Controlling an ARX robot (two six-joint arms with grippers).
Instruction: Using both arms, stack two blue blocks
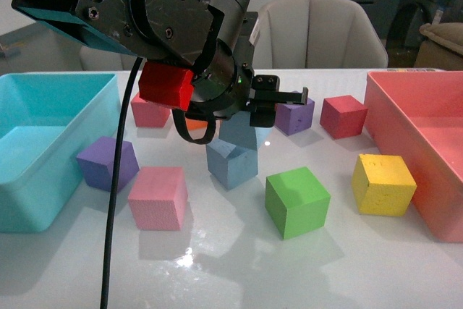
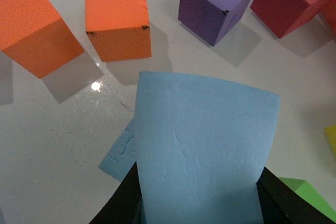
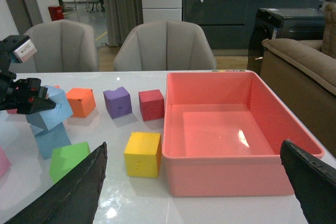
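Observation:
My left gripper point(image 1: 249, 117) is shut on a blue block point(image 1: 239, 132) and holds it tilted directly over the second blue block point(image 1: 231, 164), which stands on the white table. I cannot tell whether the two touch. In the left wrist view the held block point(image 2: 205, 145) fills the space between the black fingers point(image 2: 118, 203), and a corner of the lower block point(image 2: 119, 153) shows beneath it. The right wrist view shows the held block point(image 3: 52, 109) over the lower one point(image 3: 51, 140). My right gripper point(image 3: 191, 187) is open and empty, well apart, near the pink bin; it is out of the front view.
A turquoise bin point(image 1: 43, 142) stands at the left and a pink bin point(image 1: 427, 142) at the right. Green point(image 1: 296, 200), yellow point(image 1: 383, 184), pink point(image 1: 158, 197), purple point(image 1: 108, 163) and dark red point(image 1: 343, 116) cubes surround the blue blocks. Two orange cubes point(image 2: 118, 17) lie behind.

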